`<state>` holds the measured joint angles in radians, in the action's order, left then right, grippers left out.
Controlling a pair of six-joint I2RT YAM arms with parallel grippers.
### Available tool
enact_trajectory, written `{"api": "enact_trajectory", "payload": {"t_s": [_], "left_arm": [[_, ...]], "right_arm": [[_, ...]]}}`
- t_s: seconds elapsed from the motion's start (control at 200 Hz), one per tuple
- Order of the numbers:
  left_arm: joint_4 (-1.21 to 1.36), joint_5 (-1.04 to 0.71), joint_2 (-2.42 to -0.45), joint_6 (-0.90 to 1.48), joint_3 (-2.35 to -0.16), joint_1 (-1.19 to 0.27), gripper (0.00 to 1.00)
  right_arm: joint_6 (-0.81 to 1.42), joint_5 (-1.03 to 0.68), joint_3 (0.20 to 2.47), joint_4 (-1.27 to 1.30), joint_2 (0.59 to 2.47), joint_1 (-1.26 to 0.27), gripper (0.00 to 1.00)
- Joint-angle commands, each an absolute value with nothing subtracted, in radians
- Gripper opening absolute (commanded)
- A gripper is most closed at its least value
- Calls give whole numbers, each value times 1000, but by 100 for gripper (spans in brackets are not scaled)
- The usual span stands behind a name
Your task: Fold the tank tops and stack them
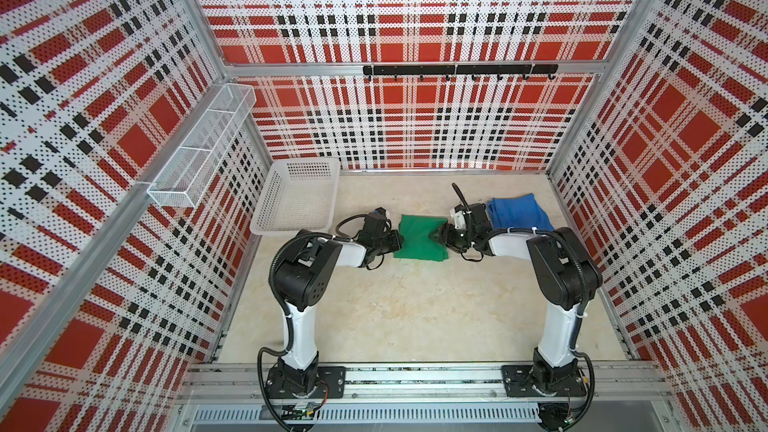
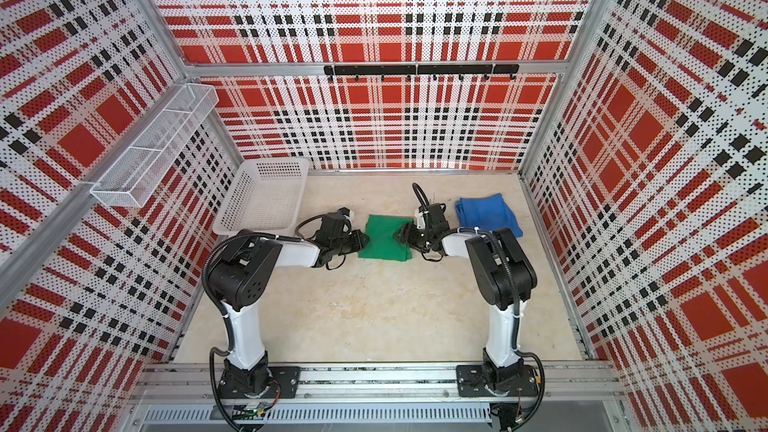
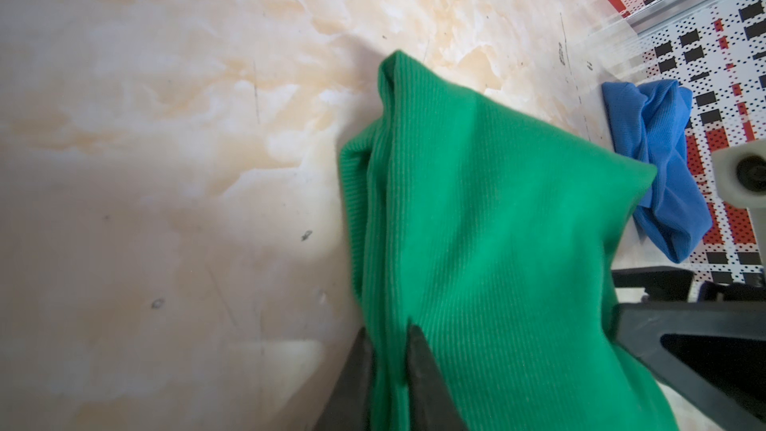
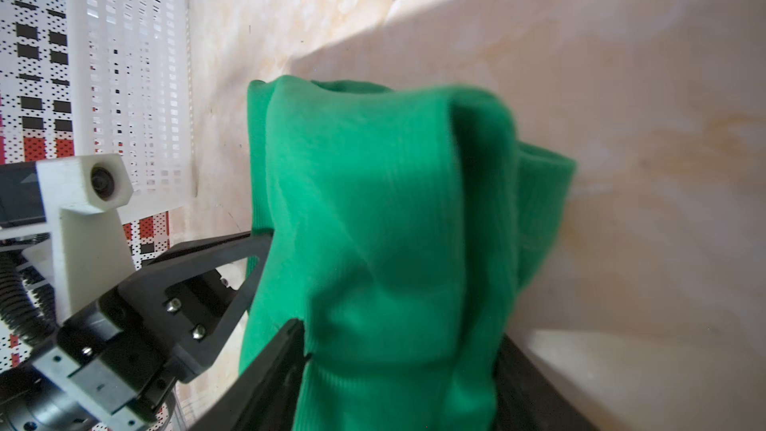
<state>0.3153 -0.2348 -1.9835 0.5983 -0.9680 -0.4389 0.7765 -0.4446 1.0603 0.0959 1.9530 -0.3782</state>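
Right now, in both top views, the green tank top lies as a folded oblong near the white basket, just off its front corner. The blue tank top lies folded flat well apart from the basket, beyond the green one. The left gripper is at the green edge nearer the basket, and the right gripper is at the edge farther from it.

From the left wrist, the left gripper has its fingers pressed together on a thin fold of green cloth, which tents up toward the far end.

From the right wrist, the right gripper stands wide around a thick bunch of the green top. I judge the bunch not yet held, with the basket behind it.

The step looks like tidying the folded green top on the table. Keeping the two ends down and level should keep the layers from sliding. Gentle tension is enough, since a hard pull would likely drag the thin fold free. The thick bunch may slip first.
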Motion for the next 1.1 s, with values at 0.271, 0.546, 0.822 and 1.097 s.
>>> {"api": "enact_trajectory", "payload": {"t_s": [0.271, 0.546, 0.822, 1.097], "left_arm": [[256, -163, -1962, 653, -867, -467, 17], [268, -129, -1883, 676, -855, -462, 31], [249, -127, -1628, 693, -787, -418, 69], [128, -70, -1438, 652, -758, -385, 72]], "right_arm": [[779, -410, 1090, -10, 1997, -399, 33], [626, -361, 1198, -182, 1956, -390, 0], [346, -329, 1374, -430, 1906, -331, 0], [164, -331, 1536, -634, 1848, -237, 0]]}}
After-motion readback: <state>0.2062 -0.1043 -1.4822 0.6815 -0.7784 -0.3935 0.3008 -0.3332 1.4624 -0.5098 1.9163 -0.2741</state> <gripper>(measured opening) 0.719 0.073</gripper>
